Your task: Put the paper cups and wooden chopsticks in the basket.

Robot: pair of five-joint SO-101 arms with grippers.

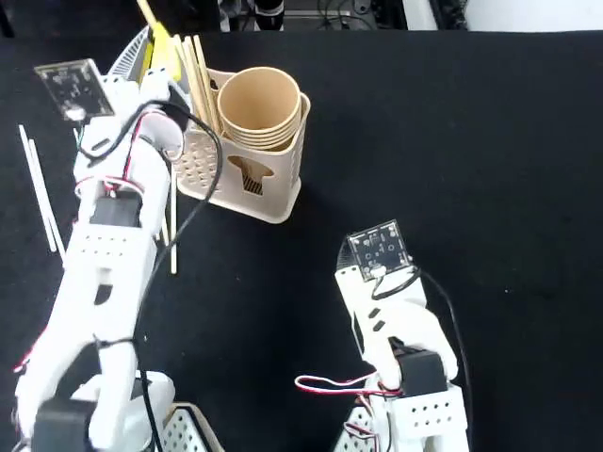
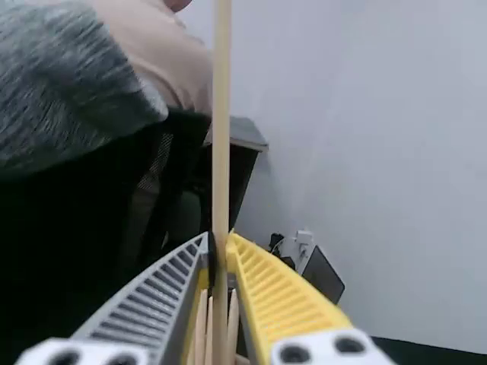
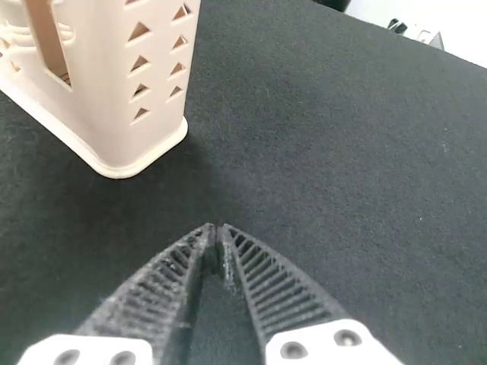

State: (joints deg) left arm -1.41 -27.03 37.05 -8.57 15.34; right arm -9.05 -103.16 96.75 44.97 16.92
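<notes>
Black counter (image 1: 490,141), open from 1 to 5 o'clock of basket (image 1: 247,184) | pinched chopstick (image 2: 221,114) upright in left tool (image 2: 217,247) above basket's 10 o'clock corner; paper cups (image 1: 259,99) nested inside | judged next: lower, release within rim | found right tool (image 3: 217,232) pressed together, empty, 5 o'clock | spotted loose chopsticks (image 1: 40,193) flat at 9 o'clock, well apart.

You are looking at a cream basket (image 1: 247,193) with triangular holes, standing upright. Tan cups (image 1: 259,102) are sitting nested inside it, mouths up, and several pale chopsticks (image 1: 200,75) are leaning in the compartment beside them. One chopstick (image 2: 221,114) is standing upright, pinched in the left gripper (image 2: 218,247). Two loose chopsticks (image 1: 38,193) are lying side by side, well apart from the basket.
</notes>
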